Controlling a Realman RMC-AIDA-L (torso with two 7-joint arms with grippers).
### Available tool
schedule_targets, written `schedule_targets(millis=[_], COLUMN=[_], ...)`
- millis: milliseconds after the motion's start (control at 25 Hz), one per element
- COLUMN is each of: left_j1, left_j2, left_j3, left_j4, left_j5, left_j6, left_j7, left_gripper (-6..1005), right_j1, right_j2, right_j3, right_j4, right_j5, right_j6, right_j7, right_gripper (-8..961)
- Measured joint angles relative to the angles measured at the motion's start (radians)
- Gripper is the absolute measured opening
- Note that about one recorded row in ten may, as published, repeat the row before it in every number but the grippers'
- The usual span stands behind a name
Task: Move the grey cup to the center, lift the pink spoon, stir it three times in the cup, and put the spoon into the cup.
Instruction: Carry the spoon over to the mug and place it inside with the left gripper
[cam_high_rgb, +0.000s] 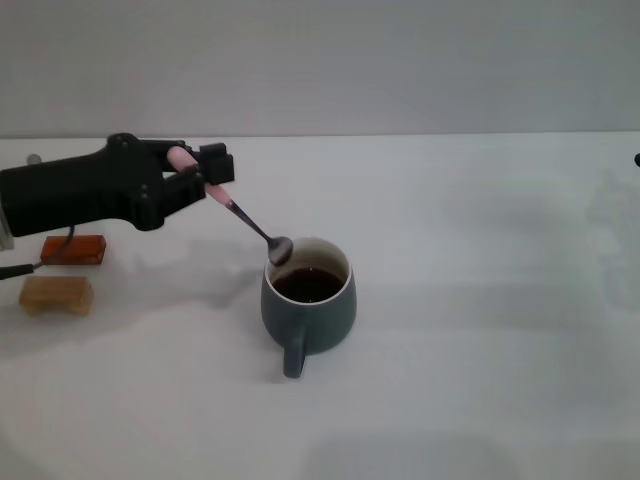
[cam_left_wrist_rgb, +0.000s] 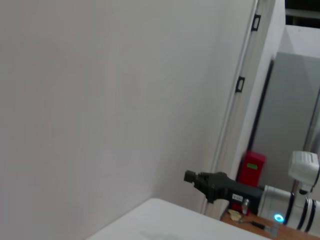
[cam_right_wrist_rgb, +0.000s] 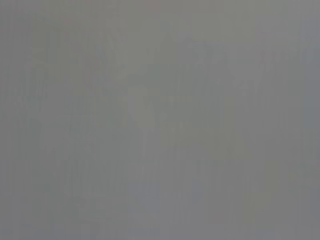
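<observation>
Your left gripper (cam_high_rgb: 195, 172) is reaching in from the left side of the white table (cam_high_rgb: 480, 330), its fingers clamped on the pale handle of the pink spoon (cam_high_rgb: 240, 215). The spoon is slanting down and to the right from the grip; its metal bowl is hanging at the far-left part of the white rim of the grey cup (cam_high_rgb: 309, 305), just above or touching it. You cannot tell which from the head view.

The cup is sitting upright near the middle of the table, dark brown liquid showing inside, its handle pointing toward the robot.

Left of the cup, well apart from it, a reddish-brown block (cam_high_rgb: 74, 248) and a tan block (cam_high_rgb: 57, 294) are lying under the left arm, the tan one nearer the robot.

Your right gripper (cam_left_wrist_rgb: 190, 176) is showing only in the left wrist view, far off beyond the table's edge, parked clear of the work. Its fingers are shut. The right wrist view is giving nothing but flat grey.
</observation>
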Motion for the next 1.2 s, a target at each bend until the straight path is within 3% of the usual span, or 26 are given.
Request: schedule_targets(millis=[240,600,680,1200], left_j1=[0.0,-0.003,-0.009,-0.01], left_j2=[0.0,-0.001,0.0,0.0], left_j3=[0.082,0.128,0.183,0.322], left_j4=[-0.053,-0.099,-0.122,-0.136], left_j5=[-0.012,-0.022,-0.044,-0.085], left_j6=[-0.056,-0.112,-0.157,-0.265], left_j7=[0.031,0.067,0.081,0.1], left_gripper=[144,144,144,144], right_j1=[-0.023,-0.061,-0.07,-0.107], right_j2=[0.0,0.0,0.0,0.0], right_j3=[-0.003,-0.013,-0.014,-0.014], right_j4=[0.022,0.054,0.06,0.093], right_j5=[0.0,0.0,0.0,-0.001], right_j6=[0.0,0.0,0.0,0.0], right_j7=[0.0,0.0,0.0,0.0], right_gripper=[5,5,5,4])
